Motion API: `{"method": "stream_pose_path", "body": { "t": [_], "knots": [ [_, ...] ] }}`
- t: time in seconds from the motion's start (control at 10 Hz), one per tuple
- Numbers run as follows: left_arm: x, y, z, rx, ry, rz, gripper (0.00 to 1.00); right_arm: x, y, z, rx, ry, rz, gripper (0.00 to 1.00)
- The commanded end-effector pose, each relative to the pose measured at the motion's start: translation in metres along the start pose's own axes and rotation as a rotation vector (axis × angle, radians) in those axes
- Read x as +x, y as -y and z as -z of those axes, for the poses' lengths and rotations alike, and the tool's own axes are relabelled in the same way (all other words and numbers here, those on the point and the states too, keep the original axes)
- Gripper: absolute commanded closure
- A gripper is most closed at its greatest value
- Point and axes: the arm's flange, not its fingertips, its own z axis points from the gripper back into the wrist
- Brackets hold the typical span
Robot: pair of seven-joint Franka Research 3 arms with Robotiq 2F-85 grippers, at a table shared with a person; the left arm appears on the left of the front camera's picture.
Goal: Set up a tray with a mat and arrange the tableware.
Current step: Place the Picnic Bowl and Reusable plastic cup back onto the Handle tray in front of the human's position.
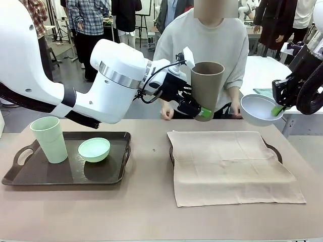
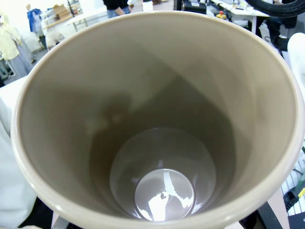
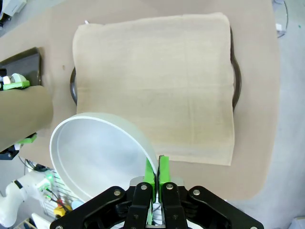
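- The left gripper [image 1: 198, 103] is clamped on the lower wall of the tan tumbler [image 1: 209, 83]. It holds the tumbler upright, mouth up and empty, in the air above the table [image 1: 146, 212], over the left part of the right tray.
- The right gripper [image 3: 156, 171] pinches the thin rim of the pale bowl [image 3: 95, 152] between its green pads. The bowl hangs tilted, over the mat's [image 3: 157, 81] edge.
- The step in hand appears to be carrying both pieces to the mat and setting them down.
- To do it well, bring the tumbler down straight so its base lands flat, well inside the mat. The cloth overhangs the front of the right tray [image 1: 275, 150] there, and a tall cup could tip on that unsupported edge.
- Level the bowl before letting go, since a rim pinch lets it swing.
- The tumbler and bowl are near each other, so placing one at a time seems safer.
- The mat covers the right tray with the rim showing at both sides, and it carries no tableware yet.
- The left tray [image 1: 106, 177] holds the green tumbler [image 1: 49, 138] and, just beside it, the green bowl [image 1: 94, 149], both well apart from either gripper.
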Motion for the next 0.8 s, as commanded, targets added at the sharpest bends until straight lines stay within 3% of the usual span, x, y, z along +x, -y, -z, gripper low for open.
{"method": "stream_pose_path", "body": {
  "t": [0.0,0.1,0.3,0.7],
  "knots": [
    [0.003,-0.001,0.0,-0.002,0.001,0.008,1.0,0.0,0.0,0.0,0.0,0.0,0.0,0.96],
    [0.0,0.0,0.0,0.0,0.0,0.0,0.2,0.01,0.008,0.02,0.005,-0.041,0.01,0.96],
    [-0.034,-0.005,0.022,-0.004,0.029,0.0,0.2,0.025,0.019,0.069,-0.03,-0.069,0.023,0.96],
    [-0.094,-0.011,0.073,-0.029,-0.055,0.014,0.2,0.034,0.039,0.149,-0.128,-0.093,-0.024,0.96]
  ]
}}
